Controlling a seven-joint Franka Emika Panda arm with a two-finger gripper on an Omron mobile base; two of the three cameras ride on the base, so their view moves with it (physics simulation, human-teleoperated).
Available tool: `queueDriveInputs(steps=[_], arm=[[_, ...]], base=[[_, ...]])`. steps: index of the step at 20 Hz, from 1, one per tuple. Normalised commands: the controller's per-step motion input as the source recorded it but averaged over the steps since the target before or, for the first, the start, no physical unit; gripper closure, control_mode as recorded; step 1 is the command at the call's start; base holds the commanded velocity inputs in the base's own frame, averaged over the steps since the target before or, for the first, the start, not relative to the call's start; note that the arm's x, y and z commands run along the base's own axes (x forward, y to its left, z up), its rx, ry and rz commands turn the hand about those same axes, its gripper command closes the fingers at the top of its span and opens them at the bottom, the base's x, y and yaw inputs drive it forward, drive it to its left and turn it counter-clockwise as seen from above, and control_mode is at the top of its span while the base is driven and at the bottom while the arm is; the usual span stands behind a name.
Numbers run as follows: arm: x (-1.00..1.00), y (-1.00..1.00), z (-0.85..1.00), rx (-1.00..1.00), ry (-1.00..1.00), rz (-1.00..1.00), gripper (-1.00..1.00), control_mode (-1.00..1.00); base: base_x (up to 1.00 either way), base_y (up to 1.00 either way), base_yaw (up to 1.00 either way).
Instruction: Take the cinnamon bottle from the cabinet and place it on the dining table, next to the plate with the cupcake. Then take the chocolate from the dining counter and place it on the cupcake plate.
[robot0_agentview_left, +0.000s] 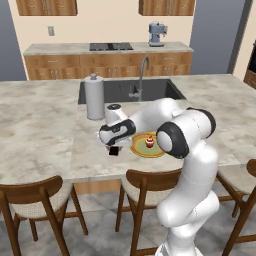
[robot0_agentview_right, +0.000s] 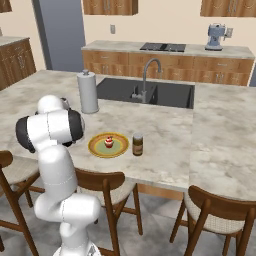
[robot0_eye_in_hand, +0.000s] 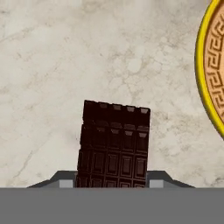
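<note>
A dark chocolate bar (robot0_eye_in_hand: 113, 144) sits between the two finger tips of my gripper (robot0_eye_in_hand: 111, 181), which is shut on it just over the marble counter. In the left base view the gripper (robot0_agentview_left: 112, 146) hangs low over the counter, with the chocolate (robot0_agentview_left: 114, 150) under it, left of the yellow-rimmed plate (robot0_agentview_left: 140, 148) that carries the cupcake (robot0_agentview_left: 149, 142). The plate's rim (robot0_eye_in_hand: 202, 65) lies at the right edge of the hand view. In the right base view the brown cinnamon bottle (robot0_agentview_right: 137, 144) stands upright just right of the plate (robot0_agentview_right: 97, 147) and cupcake (robot0_agentview_right: 108, 142).
A paper towel roll (robot0_agentview_left: 94, 97) stands behind the gripper, beside the sink (robot0_agentview_left: 107, 92) and its faucet (robot0_agentview_left: 141, 75). Wooden chairs (robot0_agentview_left: 145, 182) line the counter's near edge. A stovetop (robot0_agentview_left: 111, 46) and a coffee machine (robot0_agentview_left: 156, 34) are on the far counter.
</note>
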Motion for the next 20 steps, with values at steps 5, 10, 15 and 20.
queueDriveInputs(steps=[5,10,15,20], arm=[[0.02,-0.52,0.09,0.0,0.04,0.0,1.0,-1.0],[0.15,-0.55,0.0,-0.01,0.04,0.01,1.0,-1.0],[0.29,-0.45,0.0,-0.07,0.07,0.03,1.0,-1.0],[0.29,-0.32,-0.06,-0.13,0.1,0.05,1.0,-1.0]], base=[[0.0,0.0,0.0],[0.0,0.0,0.0],[0.0,0.0,0.0],[0.0,0.0,0.0]])
